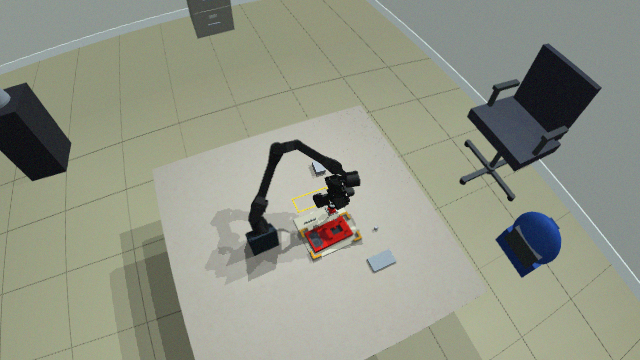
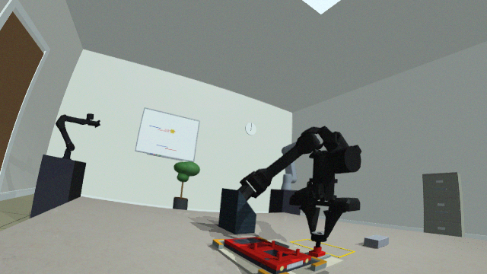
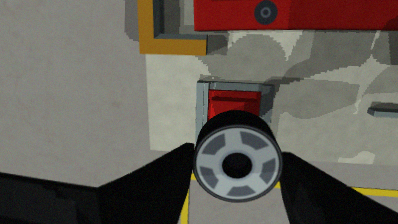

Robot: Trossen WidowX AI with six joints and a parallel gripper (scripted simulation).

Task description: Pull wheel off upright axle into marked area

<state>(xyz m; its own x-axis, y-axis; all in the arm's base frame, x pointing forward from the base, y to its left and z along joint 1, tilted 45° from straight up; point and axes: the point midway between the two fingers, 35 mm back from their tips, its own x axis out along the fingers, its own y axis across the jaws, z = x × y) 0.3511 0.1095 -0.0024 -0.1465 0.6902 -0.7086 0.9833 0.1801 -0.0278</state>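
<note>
grip: my gripper (image 3: pixel 236 156) is pinching the wheel (image 3: pixel 237 156) by its tread, one black finger on each side, hub hole facing the wrist camera.
wheel position: raised above the red axle block (image 3: pixel 234 101); exterior view shows a gap between wheel (image 2: pixel 316 237) and block (image 2: pixel 316 251). Can't make out the axle pin itself, so can't confirm I'm fully clear of it.
risk 1: moving sideways while the bore is still over the pin would bind the wheel or twist it out of my fingers. I'd want more height first.
risk 2: tread is a smooth round curve and contact per finger looks narrow, so a jerk could let it roll or slip out.
risk 3: marked area (image 1: pixel 307 199) is just beside the red board (image 1: pixel 332 235); a drop short of the yellow line lands on the board's pale base sheet, not in the zone.
risk 4: opening too little at release could leave a finger touching the tread.
left of frame: bare table (image 3: pixel 70 90), matte grey, fine speckle.
orange bracket (image 3: pixel 170 46): flat L-shaped corner piece, sharp edges.
axle block: red square face in a grey frame, hard and boxy.
wheel: short cylinder, dark rubbery-looking tyre, pale grey disc with darker wedge-shaped panels around a dark centre hole.
yellow line (image 3: pixel 372 192): thin flat stripe at lower right, marking only.
</note>
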